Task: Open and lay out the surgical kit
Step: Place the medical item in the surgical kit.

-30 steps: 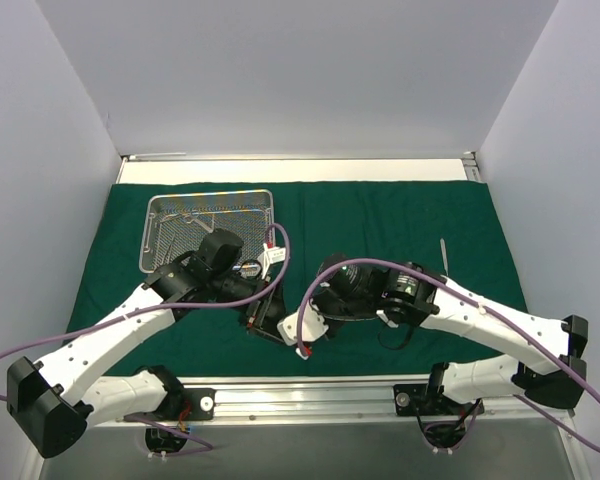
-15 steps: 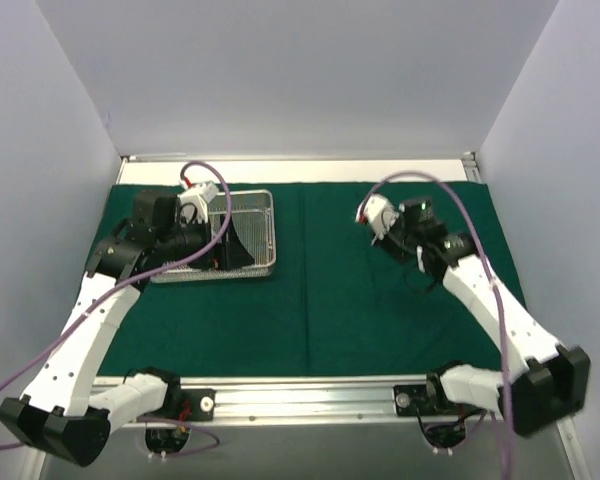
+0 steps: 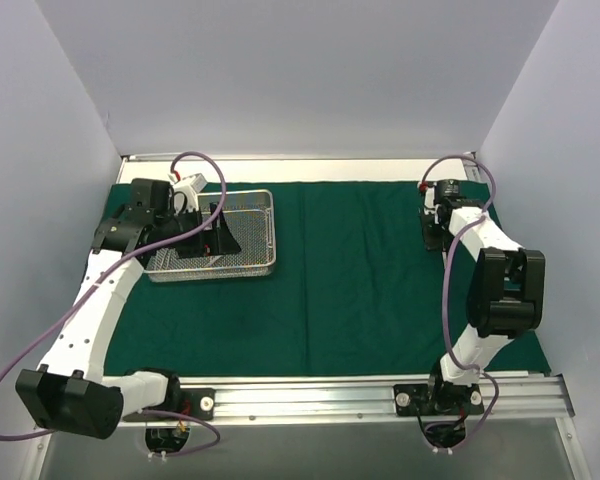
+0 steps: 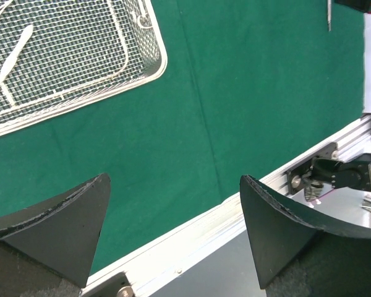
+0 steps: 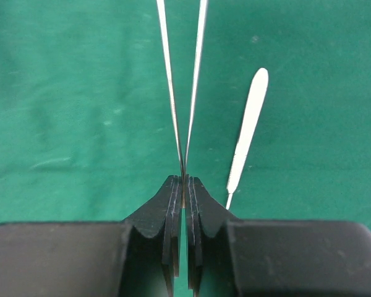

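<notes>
From above, the dark green cloth point(image 3: 380, 280) has the silver wire-mesh tray point(image 3: 250, 268) on its far left part, and the left claw point(image 3: 218, 238) hangs by the tray, jaws wide apart, holding nothing. Only the right wrist view shows the right claw point(image 5: 184, 180) squeezed tight on thin steel tweezers point(image 5: 167, 62), beside a flat steel handle point(image 5: 247, 124) on the cloth. Around it all stand plain pale walls point(image 3: 280, 70).

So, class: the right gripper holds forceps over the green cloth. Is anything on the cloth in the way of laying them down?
Nothing visible does. The right gripper is shut on the forceps, and the green cloth under them is bare. A slim steel handle lies beside them, apart from the prongs.
</notes>
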`<state>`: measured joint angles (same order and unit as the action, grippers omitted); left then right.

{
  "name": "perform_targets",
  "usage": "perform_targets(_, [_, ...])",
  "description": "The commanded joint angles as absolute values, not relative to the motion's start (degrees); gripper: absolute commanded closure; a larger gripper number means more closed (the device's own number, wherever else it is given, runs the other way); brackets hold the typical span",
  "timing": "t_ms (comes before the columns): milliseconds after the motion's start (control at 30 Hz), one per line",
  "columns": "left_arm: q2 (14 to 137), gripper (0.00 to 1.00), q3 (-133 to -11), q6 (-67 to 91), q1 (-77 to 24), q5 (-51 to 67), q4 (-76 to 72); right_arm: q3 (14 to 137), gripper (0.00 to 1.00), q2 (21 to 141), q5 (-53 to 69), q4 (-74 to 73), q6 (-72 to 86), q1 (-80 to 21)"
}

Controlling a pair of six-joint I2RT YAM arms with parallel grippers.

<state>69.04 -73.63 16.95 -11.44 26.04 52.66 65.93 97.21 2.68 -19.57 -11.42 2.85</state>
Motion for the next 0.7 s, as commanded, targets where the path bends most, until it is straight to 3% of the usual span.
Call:
perform_targets(0, [71.79,0.06,-75.58,18.28,-10.55,28.91,48.61,69.34,1.00,99.66,-1.74,-22.93,-9.58,3.43])
perform_targets(667, [80.07,0.06,-79.54,18.72,-8.70,32.52,48.34,64.86,1.00,104.06,-0.62,-23.73,-2.55,4.22])
